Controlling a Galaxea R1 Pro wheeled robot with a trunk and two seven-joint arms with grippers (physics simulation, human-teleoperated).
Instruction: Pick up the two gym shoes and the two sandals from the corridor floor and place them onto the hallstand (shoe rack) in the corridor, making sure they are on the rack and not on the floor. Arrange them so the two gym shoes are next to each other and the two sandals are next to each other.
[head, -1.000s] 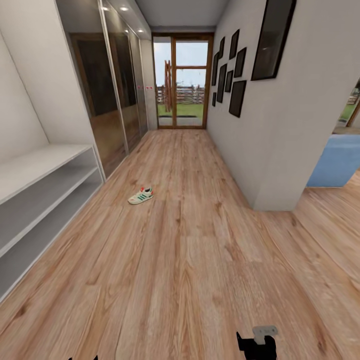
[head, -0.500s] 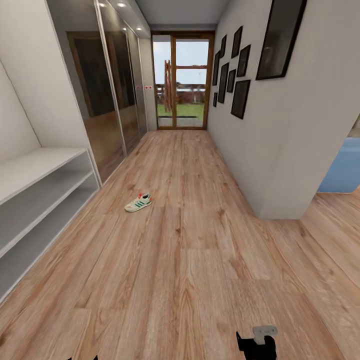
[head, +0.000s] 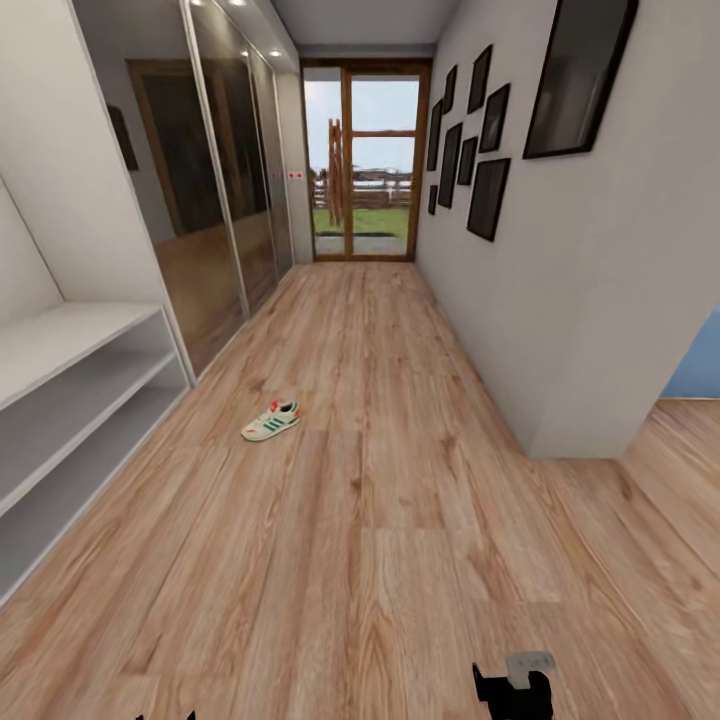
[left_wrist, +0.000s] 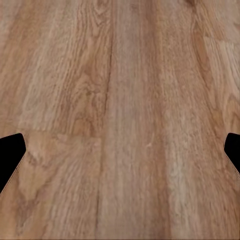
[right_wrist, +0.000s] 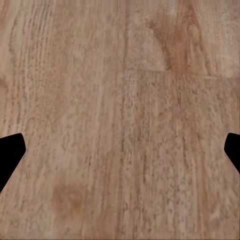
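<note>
One gym shoe (head: 271, 421), cream-white with green stripes and a red-orange heel tab, lies on its sole on the corridor floor (head: 380, 520), left of the corridor's middle and a few steps ahead of me. The sandals are out of view. My left gripper (left_wrist: 120, 155) hangs open over bare planks, its black fingertips (left_wrist: 10, 155) wide apart with nothing between them. My right gripper (right_wrist: 120, 155) is open in the same way over bare floor. A black and grey part of the right arm (head: 515, 688) pokes in at the head view's lower edge.
A long white two-shelf hallstand (head: 70, 400) runs along the left wall, with mirrored wardrobe doors (head: 215, 200) beyond it. A white wall with dark picture frames (head: 560, 300) bounds the right and ends at a corner. A glass door (head: 365, 160) closes the far end.
The whole head view has shifted, so the camera has moved forward along the corridor. The gym shoe now sits lower and further left in the picture. Both arms hold the same pose.
</note>
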